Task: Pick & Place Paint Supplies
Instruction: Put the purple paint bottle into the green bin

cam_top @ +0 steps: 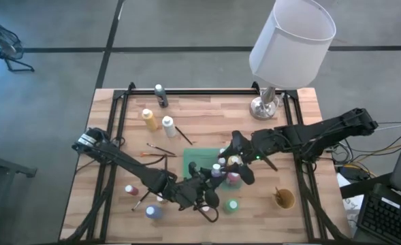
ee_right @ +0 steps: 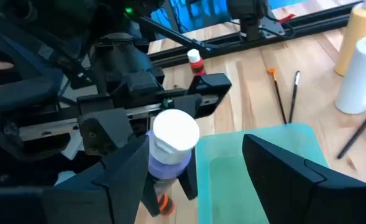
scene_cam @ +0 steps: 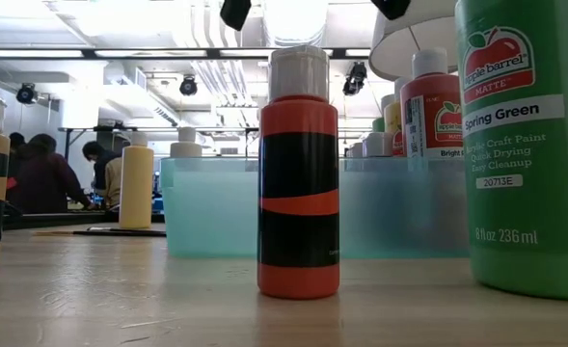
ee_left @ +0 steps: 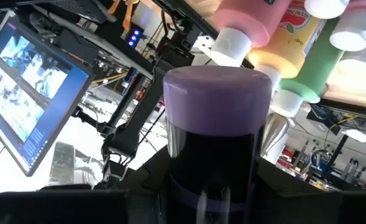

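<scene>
My left gripper [cam_top: 210, 180] is shut on a lavender paint bottle [ee_right: 170, 152] with a white cap, above the teal tray [ee_right: 263, 168] at the table's middle. My right gripper [ee_right: 214, 149] hovers open just right of it, one finger close beside the bottle and the tray below the gap. Pink, yellow and green bottles [ee_left: 307, 56] stand in the tray. A green bottle [cam_top: 232, 204], a blue one [cam_top: 152, 211] and a red one [cam_top: 129, 189] stand on the wood near the front. Yellow [cam_top: 148, 118], white [cam_top: 167, 124] and grey [cam_top: 161, 95] bottles stand at the back left. Thin brushes [cam_top: 161, 148] lie left of the tray. My left gripper pinches the lavender bottle's body [ee_right: 165, 168], below the white cap, between its two fingers. The fingers come nearly level from the table's left. The bottle is roughly upright, cap up. Its lavender base [ee_left: 217, 93] hangs free, lifted clear of the tray.
A lamp with a white shade [cam_top: 292, 41] stands at the back right on a metal foot [cam_top: 265, 105]. A small tan cup [cam_top: 283, 199] sits at the front right. In the low view a red-orange bottle [scene_cam: 298, 193] and the large green bottle [scene_cam: 529, 145] stand before the tray.
</scene>
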You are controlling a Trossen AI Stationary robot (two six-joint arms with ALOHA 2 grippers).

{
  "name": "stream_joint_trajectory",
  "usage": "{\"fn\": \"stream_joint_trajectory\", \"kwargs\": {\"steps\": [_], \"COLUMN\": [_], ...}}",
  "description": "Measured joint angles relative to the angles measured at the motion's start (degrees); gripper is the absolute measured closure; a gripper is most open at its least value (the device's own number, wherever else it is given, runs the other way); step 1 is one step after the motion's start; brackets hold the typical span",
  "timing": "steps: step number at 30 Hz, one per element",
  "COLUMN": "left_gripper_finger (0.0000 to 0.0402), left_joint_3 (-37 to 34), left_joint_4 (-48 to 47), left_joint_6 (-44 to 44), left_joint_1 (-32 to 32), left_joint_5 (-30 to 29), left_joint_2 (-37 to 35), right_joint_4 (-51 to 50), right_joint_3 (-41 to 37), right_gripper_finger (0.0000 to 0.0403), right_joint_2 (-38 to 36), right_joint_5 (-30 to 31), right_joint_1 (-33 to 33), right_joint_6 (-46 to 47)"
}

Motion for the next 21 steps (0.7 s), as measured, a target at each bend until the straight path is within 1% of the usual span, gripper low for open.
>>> {"fn": "stream_joint_trajectory", "kwargs": {"steps": [6, 9, 13, 17, 19, 21], "left_gripper_finger": [0.0276, 0.0276, 0.0276, 0.0276, 0.0276, 0.0276], "left_joint_3": [0.0, 0.0, 0.0, 0.0, 0.0, 0.0], "left_joint_4": [0.0, 0.0, 0.0, 0.0, 0.0, 0.0], "left_joint_6": [0.0, 0.0, -0.2, -0.5, -0.5, -0.5], "left_joint_1": [-0.1, -0.1, -0.1, -0.1, -0.1, -0.1], "left_joint_5": [-0.2, -0.5, -0.7, -0.7, -0.7, -0.7], "left_joint_2": [0.0, 0.0, 0.0, 0.0, 0.0, 0.0], "right_joint_4": [-3.7, -5.2, -5.4, -5.7, -5.6, -5.8], "right_joint_3": [4.9, 6.5, 7.8, 8.8, 8.8, 8.7], "right_gripper_finger": [0.0157, 0.0149, 0.0134, 0.0128, 0.0132, 0.0145], "right_joint_2": [4.2, 5.7, 7.1, 7.4, 7.4, 7.4], "right_joint_5": [-1.7, -2.0, -4.1, -4.2, -4.0, -3.6], "right_joint_1": [0.0, 0.0, 0.1, 0.1, 0.1, 0.1], "right_joint_6": [-0.7, -0.6, -0.8, -1.1, -1.1, -1.1]}}
